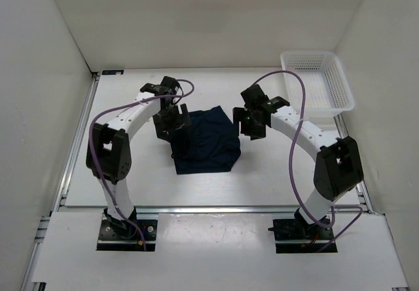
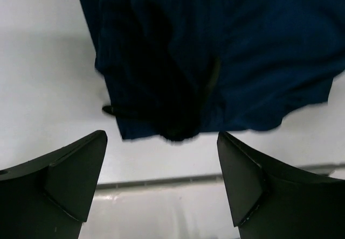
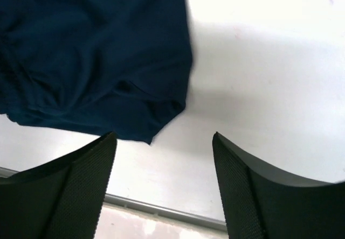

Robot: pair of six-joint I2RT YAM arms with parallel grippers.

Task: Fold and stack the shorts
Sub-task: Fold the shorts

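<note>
Both arms arch up from their bases and bend inward over the table (image 1: pixel 262 179), wrists tipped downward. The left gripper (image 1: pixel 171 122) hangs at the left edge of the shorts (image 1: pixel 208 143), its fingers (image 2: pixel 70 180) spread wide with only bare table between them (the fabric's edge lies just beyond the tips). The right gripper (image 1: pixel 252 122) hovers just beside the shorts' right edge, its fingers (image 3: pixel 81 174) likewise parted and holding nothing. The shorts lie in a rumpled, roughly square dark navy bundle at mid-table, between the two grippers. A white mesh basket (image 1: pixel 340 81) sits at the far right corner, well apart from the shorts.
</note>
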